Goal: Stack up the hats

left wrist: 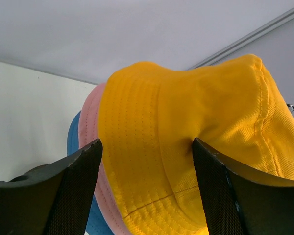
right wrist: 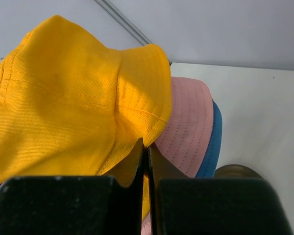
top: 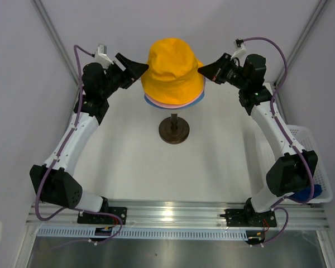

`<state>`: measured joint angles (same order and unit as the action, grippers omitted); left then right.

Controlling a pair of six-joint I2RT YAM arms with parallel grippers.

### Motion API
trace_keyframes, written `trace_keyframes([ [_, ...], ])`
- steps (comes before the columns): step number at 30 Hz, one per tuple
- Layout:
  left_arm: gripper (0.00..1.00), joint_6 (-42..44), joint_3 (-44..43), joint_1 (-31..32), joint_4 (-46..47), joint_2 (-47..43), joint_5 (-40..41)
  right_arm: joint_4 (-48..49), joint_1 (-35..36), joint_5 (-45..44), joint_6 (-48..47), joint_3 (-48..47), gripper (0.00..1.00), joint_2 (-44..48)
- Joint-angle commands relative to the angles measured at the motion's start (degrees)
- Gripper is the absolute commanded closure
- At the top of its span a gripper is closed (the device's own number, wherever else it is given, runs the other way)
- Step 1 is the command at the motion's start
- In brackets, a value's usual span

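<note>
Stack: yellow-orange hat [top: 173,67] on top, over the pink hat [left wrist: 90,127] and the light blue hat [left wrist: 73,137], 3 in all, raised on a post above a dark round base [top: 174,131] at the middle of the counter [top: 128,162].
Head form: hidden under the hats; not seen.
4th hat: a dark blue item [top: 307,194] lies in the white basket [top: 311,137] at the right, half hidden by the right arm; likely the navy one, not yet stacked.
Left hand [top: 140,71]: released, jaws spread on either side of the yellow-orange hat's brim; whether they touch it cannot be told.
Right hand [top: 204,70]: clenched on the opposite brim, a sliver of yellow cloth pinched between the fingers.
Risk 1: if the right hand draws back before it lets go, the top hat is dragged sideways or pulled off.
Risk 2: the same pull could rock the post, and 3 hats would slide together.
Risk 3: the open left jaws sit close to the pink brim; a careless retreat could snag it and peel a lower layer out.
Risk 4: the top crown looks creased and uneven, a poor seat for 1 more hat.
</note>
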<state>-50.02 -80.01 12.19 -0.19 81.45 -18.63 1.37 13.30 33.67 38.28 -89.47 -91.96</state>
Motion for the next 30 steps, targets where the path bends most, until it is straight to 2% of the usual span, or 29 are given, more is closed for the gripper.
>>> trace_keyframes([
  [1, 0.23, -1.0, -4.4, -0.5, -2.4, 2.0, -2.9, -13.3, 0.0, 0.0, -5.1, 1.6, 0.97, -4.2],
  [7, 0.23, -5.6, -4.5, -0.4, -2.4, 4.5, -3.6, -13.3, -0.3, -0.3, -4.8, 2.5, 0.97, -3.3],
  [9, 0.23, -7.4, -0.2, -0.5, -2.0, 4.1, -2.4, -13.0, -0.3, -0.4, -4.6, 3.1, 0.96, -2.8],
  [20, 0.23, -16.4, 15.2, -0.8, 10.3, -5.6, 0.2, -12.3, 0.1, -0.6, -4.0, 4.2, 0.96, -2.5],
  [30, 0.29, -23.4, 18.3, -0.5, 19.9, -3.7, -5.2, -11.1, 0.3, -0.2, -3.1, 4.7, 0.97, -3.0],
])
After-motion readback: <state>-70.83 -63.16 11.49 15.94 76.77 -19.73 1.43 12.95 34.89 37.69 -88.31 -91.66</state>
